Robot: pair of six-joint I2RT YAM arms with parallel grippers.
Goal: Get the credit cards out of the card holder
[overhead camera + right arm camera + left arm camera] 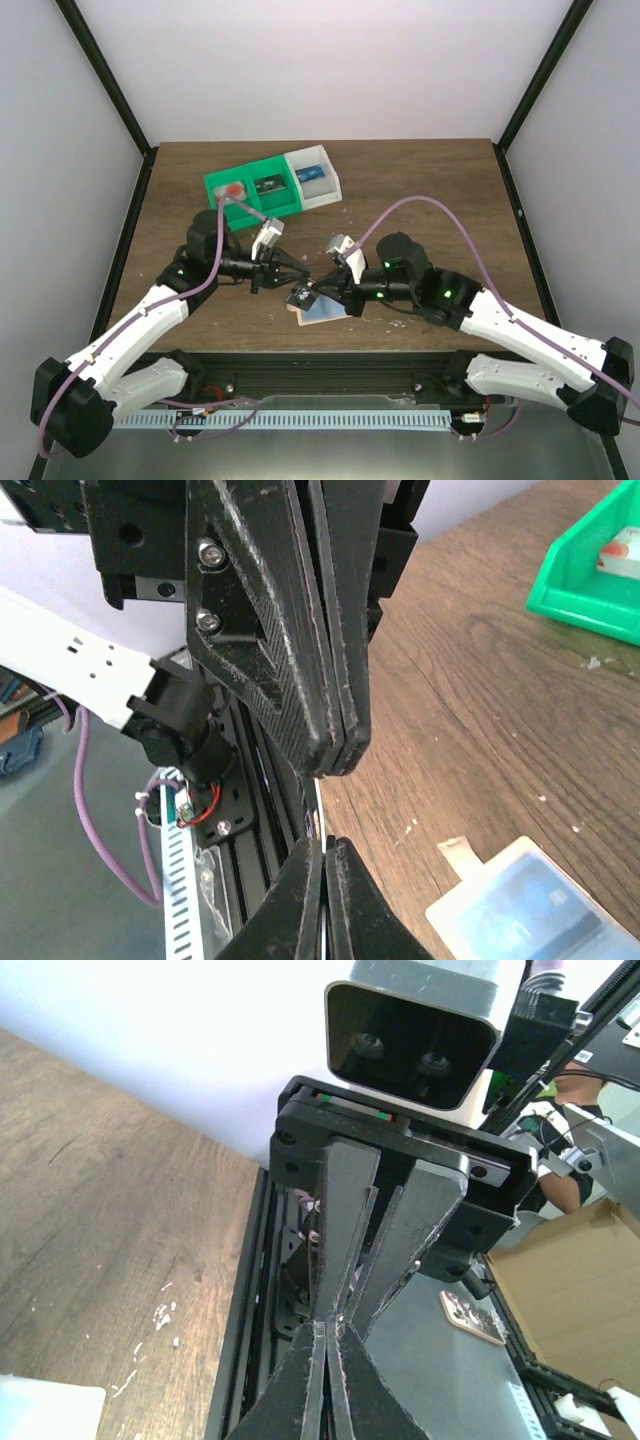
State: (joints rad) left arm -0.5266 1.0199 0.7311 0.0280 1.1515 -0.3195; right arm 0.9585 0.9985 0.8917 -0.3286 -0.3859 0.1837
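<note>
Light blue card overlapping tan holder; left claw, right claw closed, thin dark item held between them

no legible text, brand, number or sign in any view; markings on the bin items are too small to read.

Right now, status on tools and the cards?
Left tool and right tool shut, tip to tip. Light blue card flat on card holder, ungripped. Nothing blocking.

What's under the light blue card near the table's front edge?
The tan card holder: only a strip and small tab show past the edge of the light blue card. The rest is covered, so any more cards beneath can't be seen.
</note>
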